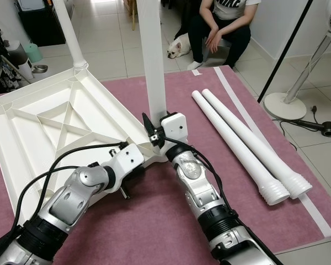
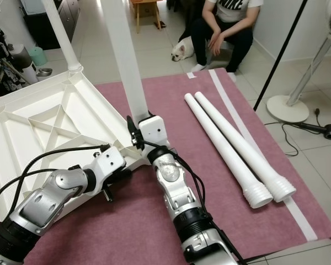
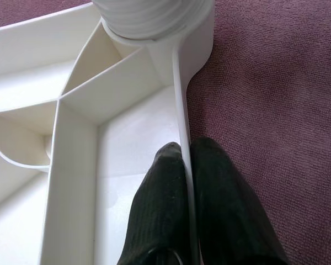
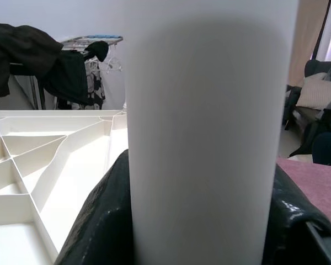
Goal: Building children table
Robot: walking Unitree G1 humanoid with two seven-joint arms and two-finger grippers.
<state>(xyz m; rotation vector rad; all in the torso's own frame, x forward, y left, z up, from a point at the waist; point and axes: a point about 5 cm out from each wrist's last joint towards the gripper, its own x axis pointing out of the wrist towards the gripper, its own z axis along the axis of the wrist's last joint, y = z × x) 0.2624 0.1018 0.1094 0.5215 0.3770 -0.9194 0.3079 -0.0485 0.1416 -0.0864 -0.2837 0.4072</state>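
Right gripper (image 4: 201, 221) clamps the upright leg (image 1: 152, 55) at the tabletop's (image 1: 49, 118) near corner. Left gripper (image 3: 186, 165) pinches the tabletop's rim (fingers closed on it).

upright leg (image 1: 153, 61) top cut off | tabletop (image 1: 38, 127) left edge cut off

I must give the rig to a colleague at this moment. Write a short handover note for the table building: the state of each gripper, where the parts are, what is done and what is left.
Left gripper: shut on the rim of the upturned tabletop, near the corner socket.
Right gripper: shut on the upright leg standing in that near corner.
Done: one leg stands in the far corner; whether the held leg is fully seated cannot be told.
Left: two loose legs lie side by side on the pink rug, to the robot's right.
A person and a small dog sit beyond the rug.
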